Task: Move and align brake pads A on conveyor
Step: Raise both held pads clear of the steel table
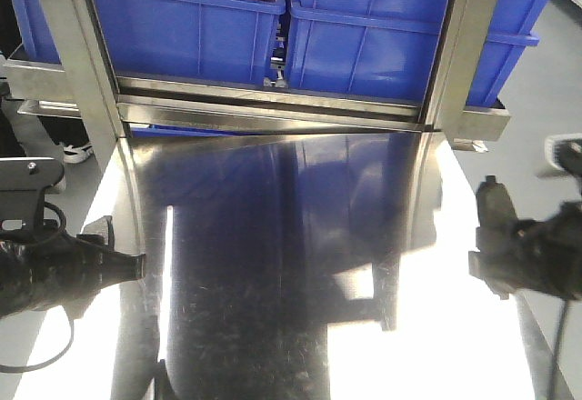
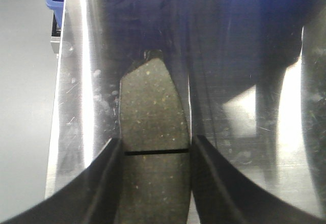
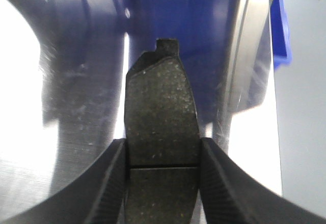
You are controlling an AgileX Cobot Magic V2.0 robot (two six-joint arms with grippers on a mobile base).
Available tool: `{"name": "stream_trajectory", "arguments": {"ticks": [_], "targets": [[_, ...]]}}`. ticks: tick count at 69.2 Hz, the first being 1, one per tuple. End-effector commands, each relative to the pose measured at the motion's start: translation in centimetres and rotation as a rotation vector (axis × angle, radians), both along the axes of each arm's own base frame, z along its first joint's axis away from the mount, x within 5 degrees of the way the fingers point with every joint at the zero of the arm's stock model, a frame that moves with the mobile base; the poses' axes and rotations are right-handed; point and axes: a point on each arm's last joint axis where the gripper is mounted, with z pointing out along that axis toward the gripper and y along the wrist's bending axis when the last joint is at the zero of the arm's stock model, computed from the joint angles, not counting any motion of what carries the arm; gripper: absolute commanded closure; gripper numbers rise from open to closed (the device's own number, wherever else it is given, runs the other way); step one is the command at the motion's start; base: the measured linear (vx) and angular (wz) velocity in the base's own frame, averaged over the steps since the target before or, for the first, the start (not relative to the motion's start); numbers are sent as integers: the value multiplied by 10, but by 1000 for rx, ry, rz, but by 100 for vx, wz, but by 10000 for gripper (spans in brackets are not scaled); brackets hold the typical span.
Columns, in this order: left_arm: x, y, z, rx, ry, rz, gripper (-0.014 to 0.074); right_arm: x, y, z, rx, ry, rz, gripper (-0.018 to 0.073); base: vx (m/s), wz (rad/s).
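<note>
Polished steel tabletop (image 1: 300,273) spreads out before me, mirroring the blue bins (image 1: 191,27) that stand on the rack behind it. From the front view my two arms sit at opposite edges of that sheet, well apart, one at each side.

My left gripper (image 2: 155,141) is closed down to a narrow gap, filled by the left-hand brake pad (image 2: 153,102). Both black fingers (image 2: 97,183) press against its long sides, right where the thin groove (image 2: 155,152) crosses the speckled grey-brown face. The pad's curved end points away from me, over the steel near the table's edge, and a small dark tab (image 2: 153,55) of backing plate shows at its tip.

My right gripper (image 3: 163,142) is set the same way: jaws narrow, ribbed fingers (image 3: 102,183) clamped on the flanks of the right-hand brake pad (image 3: 160,102), just above its groove (image 3: 163,167). A notched tab (image 3: 167,45) of backing plate juts beyond the far end.

Neither pad touches the steel; both hang well above it.
</note>
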Motion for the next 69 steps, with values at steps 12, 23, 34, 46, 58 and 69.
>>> {"name": "stream_trajectory", "arguments": {"ticks": [12, 23, 34, 46, 58, 69], "targets": [[2, -1, 15, -22, -79, -29, 430, -45, -13, 14, 67, -309, 38, 536, 0, 0], [2, -1, 15, -22, -79, -29, 430, -60, -18, 18, 82, -360, 35, 536, 0, 0], [2, -1, 15, -22, -79, -29, 430, -66, -20, 21, 91, -389, 34, 536, 0, 0], [2, -1, 15, -22, -79, -29, 430, -66, -20, 21, 91, -389, 34, 536, 0, 0], [2, -1, 15, -22, -79, -29, 430, -66, -20, 21, 91, -389, 34, 536, 0, 0], [2, -1, 15, -22, -79, -29, 430, -66, -20, 21, 91, -389, 34, 536, 0, 0]]}}
